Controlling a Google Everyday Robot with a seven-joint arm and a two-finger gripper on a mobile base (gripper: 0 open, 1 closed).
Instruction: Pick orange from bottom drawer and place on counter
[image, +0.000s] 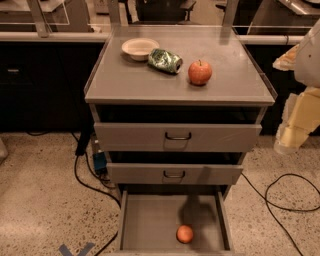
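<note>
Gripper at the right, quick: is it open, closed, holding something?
Gripper: at the right edge, beside the drawer cabinet, apart from it; it is open. It does not hold the orange, which lies in the bottom drawer.

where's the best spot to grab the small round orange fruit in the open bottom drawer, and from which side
Grip the small round orange across its widest middle, coming straight down: it is a smooth ball lying near the front of the grey metal bottom drawer, whose side walls likely block a low approach. The gripper hangs right of the grey drawer cabinet, well apart from it.
</note>
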